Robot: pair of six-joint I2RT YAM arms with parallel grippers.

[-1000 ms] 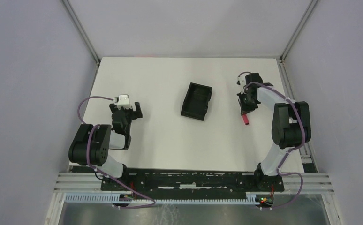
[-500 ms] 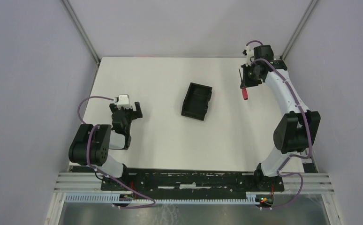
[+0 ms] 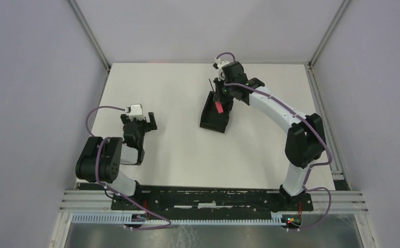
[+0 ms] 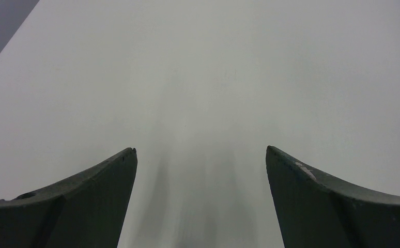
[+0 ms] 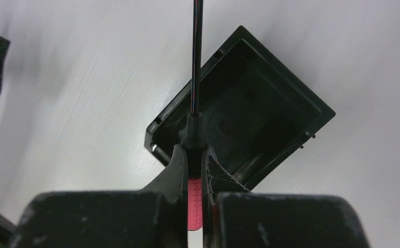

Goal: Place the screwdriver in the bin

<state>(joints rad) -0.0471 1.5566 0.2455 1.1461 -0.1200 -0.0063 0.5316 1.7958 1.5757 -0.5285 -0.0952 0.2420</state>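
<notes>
Bright even overhead light, soft faint shadows; wrist views blurred.

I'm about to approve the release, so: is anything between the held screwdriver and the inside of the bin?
Nothing visible. The right gripper, shut on the screwdriver, holds it above the bin, whose inside shows no other object. Most of the shaft reaches past the bin's rim, so it may catch the wall.
</notes>
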